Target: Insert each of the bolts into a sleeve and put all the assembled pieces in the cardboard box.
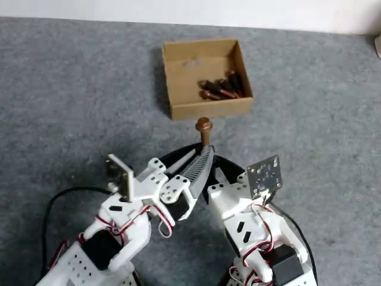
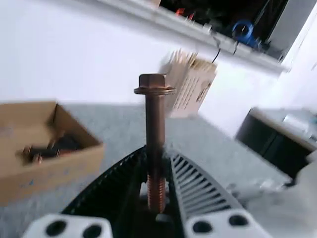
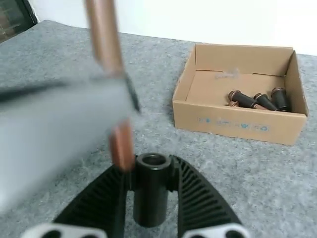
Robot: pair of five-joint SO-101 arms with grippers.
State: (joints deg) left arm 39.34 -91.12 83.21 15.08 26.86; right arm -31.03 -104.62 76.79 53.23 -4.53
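Inventory of working parts, with handling notes for you.

1. Left gripper (image 2: pixel 157 154): jaws pinched on the shank of the copper bolt (image 2: pixel 154 114). Its flanged head stands clear of the fingertips, and its threaded end lies between the jaws.
2. Right gripper (image 3: pixel 150 168): jaws clamped on the black sleeve (image 3: pixel 151 198). The sleeve is upright between them, its open mouth at the fingertips.
3. Relation: from the right wrist, the bolt's lower end hangs just beside the sleeve mouth, off to one side and not inside. Contact with the rim cannot be told.
4. Cardboard box (image 1: pixel 208 108): ahead of both grippers, near. Assembled pieces (image 1: pixel 221 88) lie together inside it.

Step in hand, as judged: seating the bolt in the sleeve.

Handling notes:
- Hold the right gripper steady and firm so the sleeve cannot tilt.
- Slide the bolt sideways until its end centres on the bore.
- Bring both axes parallel before you push, then feed slowly.
- The left jaws grip near the threads, so expect them to meet the sleeve rim early. You will probably need to release once the bolt has started.
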